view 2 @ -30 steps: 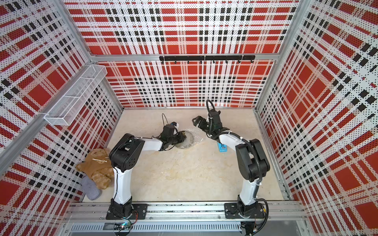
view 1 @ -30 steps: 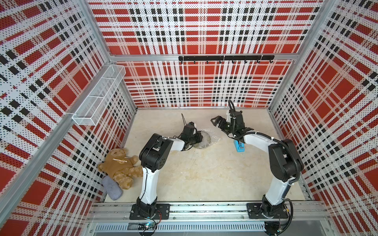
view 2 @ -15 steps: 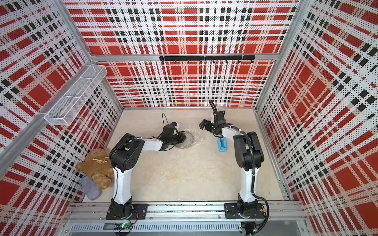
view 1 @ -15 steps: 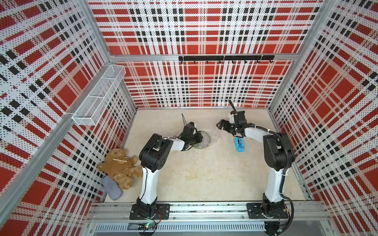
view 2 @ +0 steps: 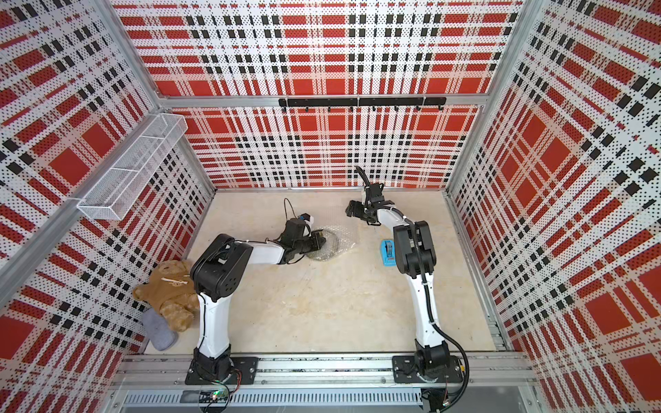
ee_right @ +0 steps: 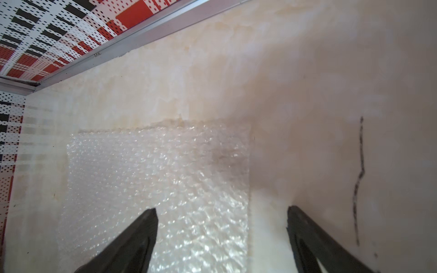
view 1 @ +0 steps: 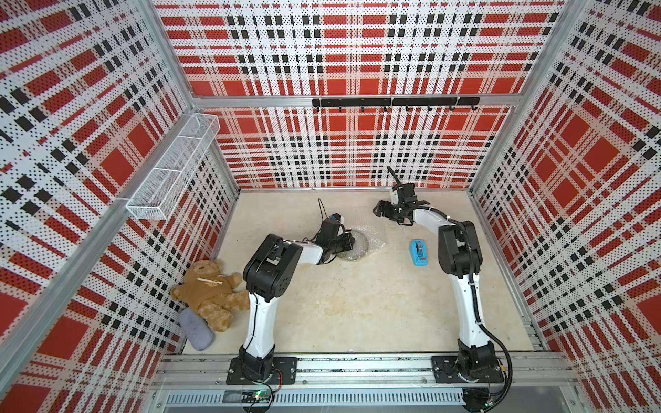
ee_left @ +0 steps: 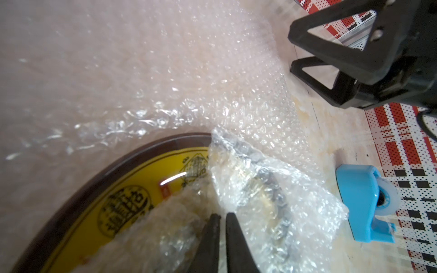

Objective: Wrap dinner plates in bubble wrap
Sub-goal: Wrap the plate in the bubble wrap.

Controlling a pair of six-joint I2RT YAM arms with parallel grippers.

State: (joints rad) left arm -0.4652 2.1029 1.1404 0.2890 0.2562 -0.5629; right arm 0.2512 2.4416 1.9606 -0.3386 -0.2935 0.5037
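Black fingertips of the left gripper (ee_left: pixel 222 218) stand almost together, pinching a raised fold of the single bubble wrap (ee_left: pixel 236 106) sheet over the one yellow dinner plate (ee_left: pixel 118 189). The plate lies on that sheet, toward the back middle of the table (view 1: pixel 357 304). The right gripper (ee_right: pixel 221 210) hangs over the sheet's edge, jaws wide apart and empty. Further out lie one blue tape dispenser (view 1: pixel 419 252), one teddy bear (view 1: pixel 211 293) and one grey pouch (view 1: pixel 196 332)
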